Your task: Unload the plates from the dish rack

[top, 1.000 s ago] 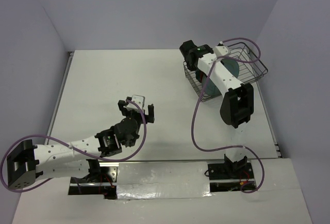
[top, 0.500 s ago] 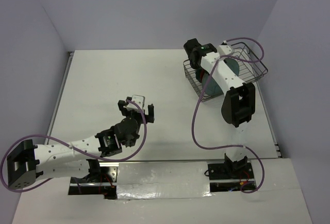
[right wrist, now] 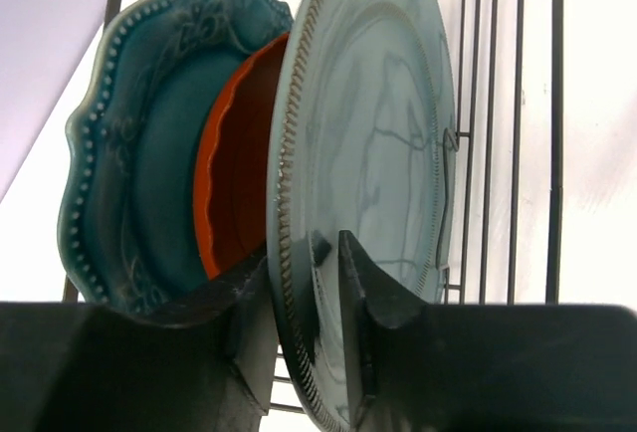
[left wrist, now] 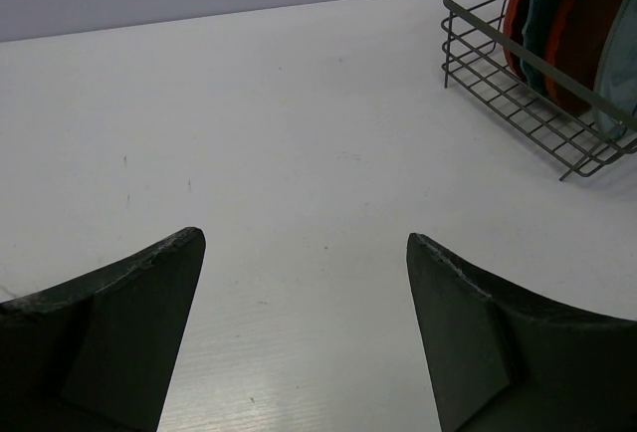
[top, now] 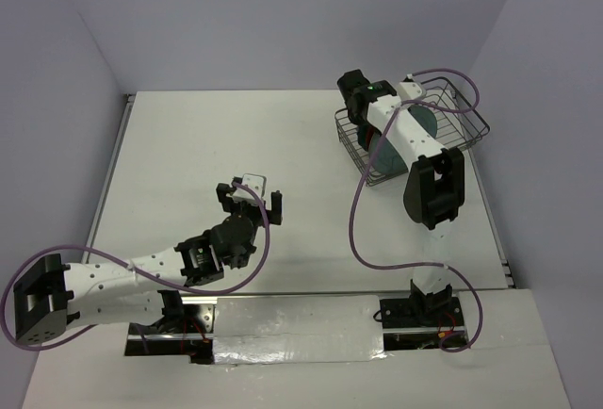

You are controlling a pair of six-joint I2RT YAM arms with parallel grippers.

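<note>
The dish rack (top: 474,132) stands at the far right of the table with several plates upright in it. In the right wrist view a pale grey-green plate (right wrist: 378,123) is nearest, a red-orange plate (right wrist: 234,173) is behind it, and a teal scalloped plate (right wrist: 139,153) is further back. My right gripper (right wrist: 304,248) reaches into the rack (right wrist: 518,104), one finger on each face of the pale plate's rim, still closing on it. My left gripper (top: 254,197) hangs open over bare table, its jaws wide with nothing between them (left wrist: 304,243). The left wrist view shows the rack (left wrist: 498,84) far off at the upper right.
White table (top: 236,145) with purple walls at the back and both sides. The right arm's purple cable (top: 363,230) loops down over the table left of that arm. The rack sits close to the right wall.
My right gripper has pushed a little further into the rack and its fingers have closed in on the pale plate's rim. The left arm has barely moved.
</note>
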